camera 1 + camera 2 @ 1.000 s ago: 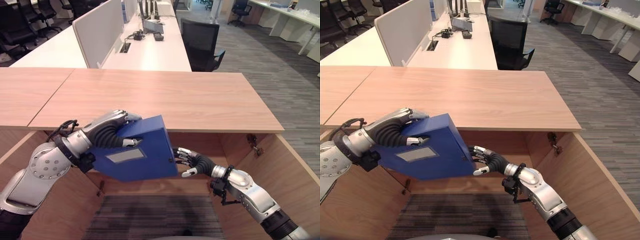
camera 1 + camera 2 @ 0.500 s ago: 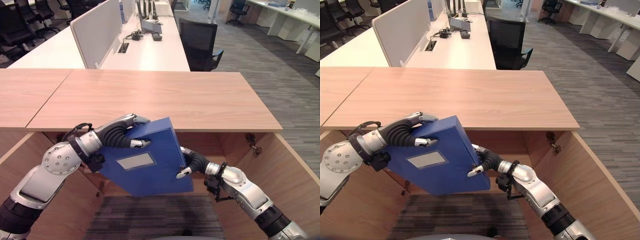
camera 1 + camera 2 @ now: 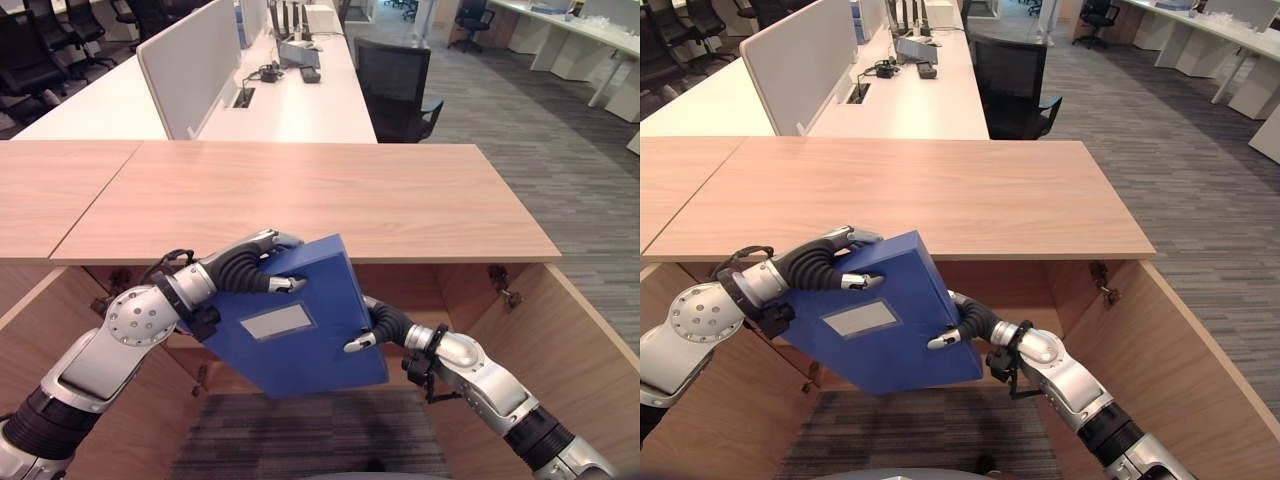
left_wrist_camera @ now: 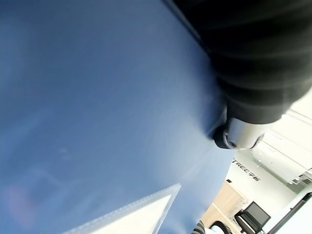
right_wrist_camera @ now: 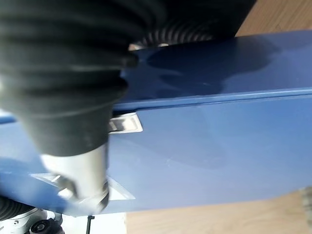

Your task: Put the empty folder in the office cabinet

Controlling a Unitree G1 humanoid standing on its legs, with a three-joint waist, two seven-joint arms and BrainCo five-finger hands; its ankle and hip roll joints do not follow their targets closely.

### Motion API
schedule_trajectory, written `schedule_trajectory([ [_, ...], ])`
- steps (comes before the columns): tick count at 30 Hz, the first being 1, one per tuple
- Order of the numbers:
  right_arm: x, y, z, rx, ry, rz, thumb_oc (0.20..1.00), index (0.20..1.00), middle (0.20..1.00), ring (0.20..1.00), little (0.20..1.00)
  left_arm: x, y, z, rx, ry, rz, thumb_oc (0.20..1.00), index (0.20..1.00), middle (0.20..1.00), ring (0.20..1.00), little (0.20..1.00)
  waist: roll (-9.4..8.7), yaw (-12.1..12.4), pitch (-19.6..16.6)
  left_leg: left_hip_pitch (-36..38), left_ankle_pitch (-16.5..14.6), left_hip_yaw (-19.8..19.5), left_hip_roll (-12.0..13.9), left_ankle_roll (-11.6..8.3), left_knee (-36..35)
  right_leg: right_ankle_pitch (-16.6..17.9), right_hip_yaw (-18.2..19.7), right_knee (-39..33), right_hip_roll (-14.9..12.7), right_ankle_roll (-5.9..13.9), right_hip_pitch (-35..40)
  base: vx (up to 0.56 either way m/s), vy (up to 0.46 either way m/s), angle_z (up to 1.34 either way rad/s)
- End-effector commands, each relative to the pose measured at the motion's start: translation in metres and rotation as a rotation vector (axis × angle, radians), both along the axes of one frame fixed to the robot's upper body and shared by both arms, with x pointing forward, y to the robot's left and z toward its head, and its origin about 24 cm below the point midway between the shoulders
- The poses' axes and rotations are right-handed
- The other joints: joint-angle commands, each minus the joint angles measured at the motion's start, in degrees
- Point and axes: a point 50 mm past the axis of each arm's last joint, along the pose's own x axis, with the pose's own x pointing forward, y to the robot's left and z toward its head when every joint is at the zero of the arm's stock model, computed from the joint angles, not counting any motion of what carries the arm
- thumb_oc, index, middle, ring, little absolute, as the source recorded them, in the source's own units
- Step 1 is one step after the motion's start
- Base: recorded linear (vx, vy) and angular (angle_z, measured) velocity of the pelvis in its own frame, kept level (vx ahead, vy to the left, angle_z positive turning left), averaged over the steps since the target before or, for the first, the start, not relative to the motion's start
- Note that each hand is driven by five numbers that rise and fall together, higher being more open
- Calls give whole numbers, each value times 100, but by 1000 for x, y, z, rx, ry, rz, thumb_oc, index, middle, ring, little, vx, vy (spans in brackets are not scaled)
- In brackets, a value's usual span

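I see my left hand (image 3: 245, 268) and right hand (image 3: 372, 325) clasping the tilted blue folder (image 3: 300, 335) before the open cabinet (image 3: 585, 335).

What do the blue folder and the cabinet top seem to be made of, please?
The blue folder looks like board under smooth plastic film: it gives a soft sheen, and a clear label pocket sits on its face. The left hand and right hand grip its edges. The cabinet top looks like matt wood-grain laminate, with even grain and a crisp thin edge, though it could be veneer.
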Motion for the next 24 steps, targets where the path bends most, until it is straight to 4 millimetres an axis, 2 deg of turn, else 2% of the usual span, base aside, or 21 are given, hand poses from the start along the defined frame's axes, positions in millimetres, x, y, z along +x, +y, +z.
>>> schedule_trajectory([
  [1,1,70,37,220,-102,168,200,200,200,200,200,-13,-50,51,-301,-222,-266,200,200,200,200,200,-218,-76,-46,-19,-450,-285,-46,57,12,-463,-149,37,-292,405,313,0,0,0],
  [6,-2,69,27,212,-56,131,200,200,200,200,200,-15,-56,57,-355,-241,-285,200,200,200,200,200,-218,-102,-52,-16,-457,-274,-47,56,12,-465,-159,37,-291,408,317,0,0,0],
  [13,-4,62,10,193,7,43,200,200,200,200,200,-14,-54,54,-412,-213,-260,200,200,200,200,200,-215,-122,-44,-13,-456,-271,-44,53,12,-462,-159,37,-290,410,322,0,0,0],
  [17,-9,52,-4,182,66,-19,200,200,200,200,200,-10,-49,29,-505,-55,-203,200,200,200,200,200,-209,-142,-16,-22,-449,-263,-47,55,12,-458,-160,37,-286,404,315,0,0,0],
  [18,-10,48,-8,172,80,-46,200,200,200,200,200,-9,-47,21,-533,-5,-185,244,244,244,244,244,-209,-149,-8,-20,-449,-259,-46,58,12,-454,-162,37,-287,405,311,0,0,0],
  [19,-11,48,-9,172,81,-46,200,200,200,200,200,-9,-47,21,-534,-3,-185,322,322,322,322,322,-205,-150,-14,-19,-450,-259,-45,58,12,-454,-161,37,-287,405,312,0,0,0],
  [20,-16,28,-39,74,166,-120,200,200,200,200,200,-5,-47,3,-599,119,-155,849,849,849,849,849,-190,-180,22,9,-471,-255,-39,65,12,-459,-172,37,-279,408,332,0,0,0],
  [21,-15,24,-48,50,197,-161,200,200,200,200,200,-4,-48,-8,-657,189,-142,1000,1000,1000,1000,1000,-191,-189,20,-18,-451,-266,-54,78,12,-446,-176,37,-292,405,311,0,0,0],
  [22,-14,18,-54,23,209,-192,200,200,200,200,200,-3,-49,-18,-682,259,-133,1000,1000,1000,1000,1000,-183,-200,15,-32,-451,-272,-53,81,12,-446,-179,37,-294,404,299,0,0,0],
  [23,-14,18,-54,23,209,-192,200,200,200,200,200,-3,-49,-18,-682,259,-133,1000,1000,1000,1000,1000,-183,-200,14,-32,-451,-272,-53,81,12,-446,-179,37,-294,404,299,0,0,0],
  [24,-12,-1,-70,-11,265,-311,200,200,200,200,200,-7,-47,-40,-697,403,-115,1000,1000,1000,1000,1000,-157,-221,27,-45,-448,-279,-57,93,12,-439,-169,37,-296,402,285,15,9,-3],
])
